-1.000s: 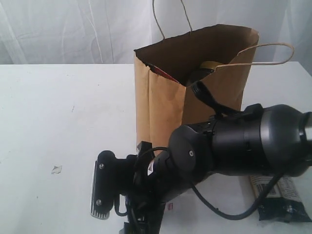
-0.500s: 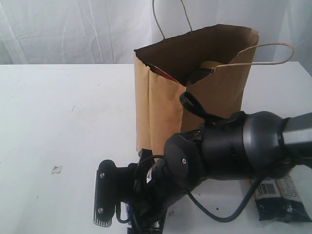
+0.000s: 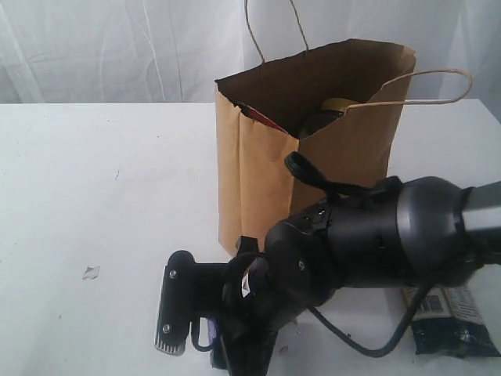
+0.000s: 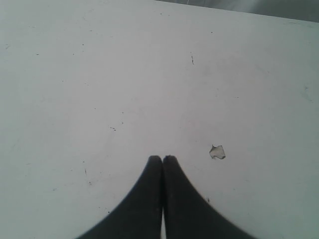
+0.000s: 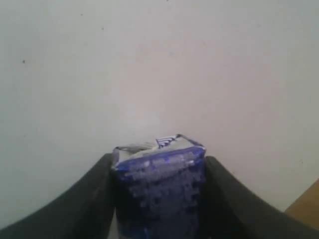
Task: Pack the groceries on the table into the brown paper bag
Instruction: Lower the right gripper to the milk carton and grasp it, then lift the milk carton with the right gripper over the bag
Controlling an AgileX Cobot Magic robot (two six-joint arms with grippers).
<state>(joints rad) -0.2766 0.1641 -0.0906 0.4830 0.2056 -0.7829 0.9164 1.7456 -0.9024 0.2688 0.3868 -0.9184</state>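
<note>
My right gripper (image 5: 158, 162) is shut on the small blue-white carton (image 5: 158, 184), with a dark finger pressed against each side. In the exterior view that gripper (image 3: 205, 338) sits low over the table (image 3: 94, 180) near the front edge, and a bit of the blue carton (image 3: 208, 327) shows. The brown paper bag (image 3: 313, 149) stands upright behind the arm, with an olive-gold lid (image 3: 338, 104) and a red pouch edge (image 3: 262, 117) inside. The long dark-blue-and-cream packet (image 3: 450, 317) lies at the front right. My left gripper (image 4: 162, 158) is shut and empty above bare table.
A small white crumb (image 4: 217, 152) lies just beside the left fingertips; the same crumb (image 3: 91, 272) shows on the table's left half. The right arm's bulky black body (image 3: 368, 243) stands directly in front of the bag. White curtains hang behind the table.
The right arm has dropped lower and shifted a little right; the blue carton now shows between its fingers, and more of the packet is uncovered.
</note>
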